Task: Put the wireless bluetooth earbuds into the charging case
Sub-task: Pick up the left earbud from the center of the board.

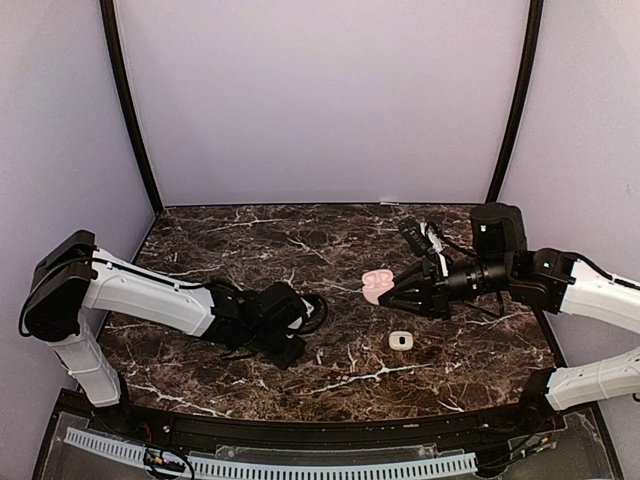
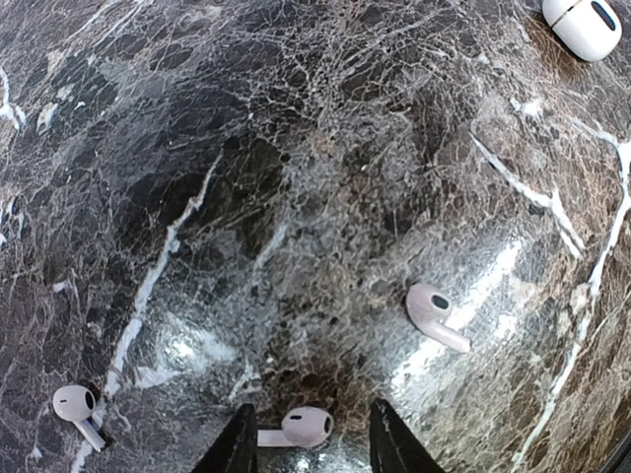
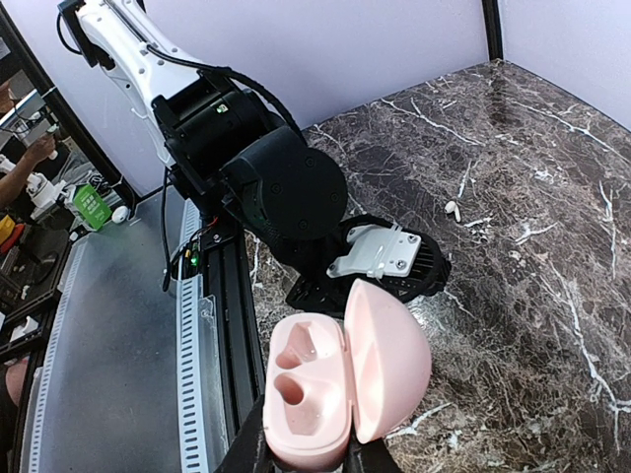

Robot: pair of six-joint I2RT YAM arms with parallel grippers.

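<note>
Three tiny white earbuds lie on the marble in the left wrist view: one (image 2: 306,427) between my left gripper's fingers, one (image 2: 437,313) further right, one (image 2: 77,406) at the far left. My left gripper (image 2: 314,445) is open and low over the table, its jaws either side of the middle earbud without touching it; it also shows in the top view (image 1: 292,350). My right gripper (image 3: 306,455) is shut on a pink charging case (image 3: 311,399) and holds it above the table with the lid open and both sockets empty. The case also shows in the top view (image 1: 376,285).
A small white closed case (image 1: 401,341) lies on the marble below the right gripper, and shows in the left wrist view (image 2: 584,22). The left arm's wrist (image 3: 286,187) is off to the left of the pink case. The table's near edge has a black rail (image 1: 300,430).
</note>
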